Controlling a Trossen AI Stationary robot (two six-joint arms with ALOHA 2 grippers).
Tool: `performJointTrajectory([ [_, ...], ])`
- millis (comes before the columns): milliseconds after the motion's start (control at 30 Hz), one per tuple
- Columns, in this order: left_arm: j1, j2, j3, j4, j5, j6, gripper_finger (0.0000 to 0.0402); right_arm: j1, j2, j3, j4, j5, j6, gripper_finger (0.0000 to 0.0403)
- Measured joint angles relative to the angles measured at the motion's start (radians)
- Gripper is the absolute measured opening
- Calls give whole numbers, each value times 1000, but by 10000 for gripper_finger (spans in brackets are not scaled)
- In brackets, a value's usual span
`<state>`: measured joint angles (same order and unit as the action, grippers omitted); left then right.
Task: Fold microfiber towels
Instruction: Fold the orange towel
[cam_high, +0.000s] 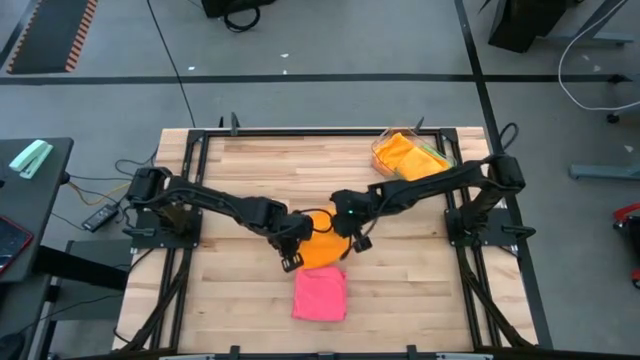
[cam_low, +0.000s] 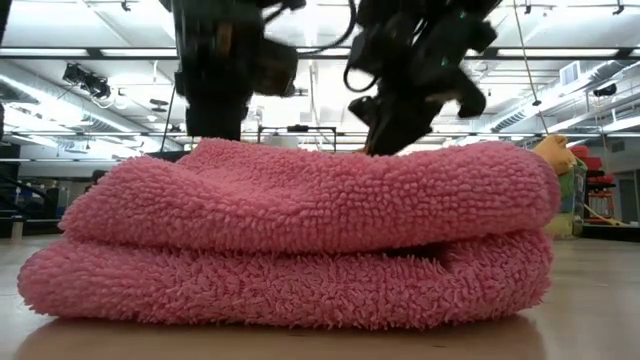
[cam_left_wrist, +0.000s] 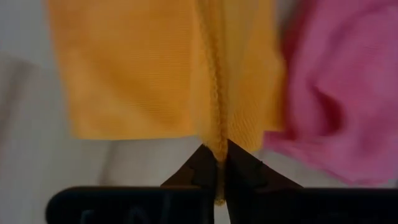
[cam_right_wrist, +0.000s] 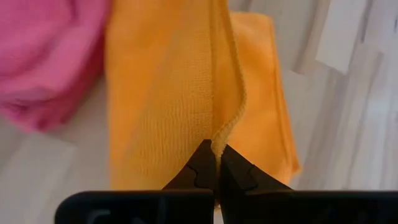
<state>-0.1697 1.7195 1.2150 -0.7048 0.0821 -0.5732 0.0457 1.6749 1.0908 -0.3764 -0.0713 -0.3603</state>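
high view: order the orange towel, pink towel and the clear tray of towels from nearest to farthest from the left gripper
1. Orange towel: pinched by the left gripper, mid-table.
2. Pink towel: folded, just toward the front edge.
3. Clear tray: far back-right corner, holding orange and green cloths.

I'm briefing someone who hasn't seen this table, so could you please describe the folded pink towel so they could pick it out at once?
Start at the wooden table and find where the left gripper and right gripper meet, both pinching an orange towel. Just beyond it, toward the table's near edge, lies the pink towel. It is the only pink cloth, folded flat, with no gripper holding it.
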Motion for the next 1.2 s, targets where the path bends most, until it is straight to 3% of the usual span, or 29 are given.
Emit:
performJointTrajectory([
  [200, 49, 0, -68, 66, -18, 5, 9, -57, 63, 0, 43, 11, -47, 6],
  [667, 84, 0, -199, 164, -24, -74, 28, -131, 160, 0, 168, 11, -158, 13],
  [900, 84, 0, -217, 206, -25, -101, 98, -155, 178, 3, 156, 24, -163, 93],
  [1067, 111, -11, -193, 147, -14, -89, 161, -198, 104, 38, 82, 75, -131, 140],
  [1200, 148, -27, -186, 121, 57, -42, 198, -233, 32, 42, 19, 70, -76, 157],
])
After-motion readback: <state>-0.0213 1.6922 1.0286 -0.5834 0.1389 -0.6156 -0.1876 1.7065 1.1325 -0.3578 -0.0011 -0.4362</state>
